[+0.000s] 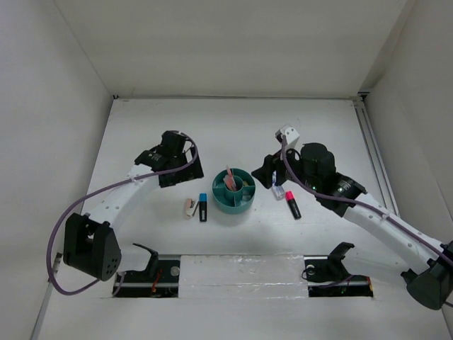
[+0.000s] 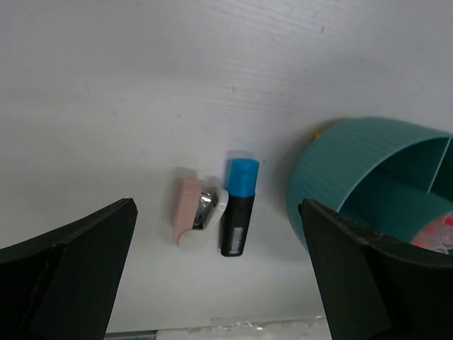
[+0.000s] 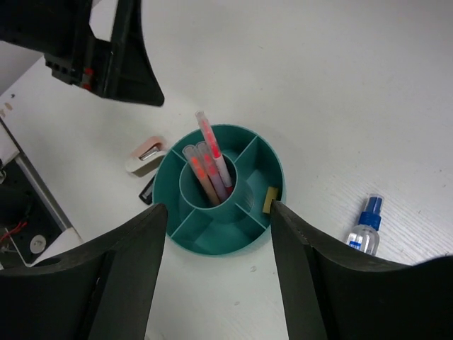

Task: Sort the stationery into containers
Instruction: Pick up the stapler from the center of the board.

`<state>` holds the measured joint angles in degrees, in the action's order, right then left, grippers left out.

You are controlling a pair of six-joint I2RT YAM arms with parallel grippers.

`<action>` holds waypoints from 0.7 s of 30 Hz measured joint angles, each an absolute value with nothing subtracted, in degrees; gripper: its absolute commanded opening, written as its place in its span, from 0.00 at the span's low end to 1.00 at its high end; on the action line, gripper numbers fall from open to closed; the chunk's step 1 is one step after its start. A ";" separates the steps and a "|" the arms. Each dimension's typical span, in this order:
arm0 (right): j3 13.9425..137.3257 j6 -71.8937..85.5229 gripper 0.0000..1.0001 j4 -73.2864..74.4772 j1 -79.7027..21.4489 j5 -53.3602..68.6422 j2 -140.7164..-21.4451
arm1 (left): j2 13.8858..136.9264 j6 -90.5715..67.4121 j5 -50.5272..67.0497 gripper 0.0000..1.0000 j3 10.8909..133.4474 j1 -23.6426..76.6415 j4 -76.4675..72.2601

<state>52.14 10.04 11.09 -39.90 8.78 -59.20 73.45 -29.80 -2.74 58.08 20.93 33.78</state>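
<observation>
White tabletop (image 1: 233, 134) | round teal plastic organizer (image 1: 234, 190) mid-table, thin pinkish pencils (image 3: 209, 166) standing in its centre | my left gripper (image 2: 217, 209) and right gripper (image 3: 216, 209) both wide, empty | left one aims at blue-capped black marker (image 2: 237, 216) lying just left of organizer | next, I reckon: descend, pinch marker only.

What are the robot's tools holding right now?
Nothing. The left tool and the right tool are both open and empty.

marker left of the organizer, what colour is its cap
Blue cap on a black marker; clearest in the left wrist view.
</observation>
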 measured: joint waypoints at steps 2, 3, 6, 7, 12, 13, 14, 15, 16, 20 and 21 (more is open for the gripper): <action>51.57 10.04 0.66 11.20 -40.49 8.69 -58.15 | 75.07 -29.91 -1.76 1.00 58.08 23.16 34.70; 51.35 10.04 0.66 11.46 -40.82 8.51 -57.74 | 75.46 -30.11 -1.72 1.00 58.06 23.49 35.29; 50.43 10.26 0.67 12.12 -41.74 8.12 -56.27 | 75.77 -30.83 -2.07 1.00 58.04 23.29 36.75; 50.26 10.31 0.67 12.27 -42.02 8.12 -55.81 | 76.01 -31.03 -2.20 1.00 58.04 23.16 37.08; 49.76 10.33 0.67 12.60 -43.27 7.97 -53.69 | 77.97 -31.73 0.05 1.00 56.95 23.09 37.54; 49.76 10.31 0.68 12.60 -43.59 7.99 -53.39 | 78.15 -31.94 0.58 1.00 56.45 23.09 37.69; 49.76 10.33 0.68 12.58 -43.97 8.03 -53.08 | 78.22 -32.25 1.37 1.00 55.79 23.09 37.71; 49.74 10.33 0.68 12.56 -44.16 8.10 -52.80 | 78.30 -32.62 1.96 1.00 55.22 23.09 37.80; 49.71 10.33 0.68 12.56 -44.36 8.16 -52.51 | 78.32 -33.08 2.48 1.00 54.57 23.09 37.74; 49.56 10.33 0.68 12.47 -44.95 8.71 -51.48 | 79.05 -34.68 3.88 1.00 51.57 23.09 37.65; 49.41 10.33 0.68 12.40 -45.10 8.82 -51.24 | 79.66 -35.11 3.92 1.00 51.31 23.09 37.76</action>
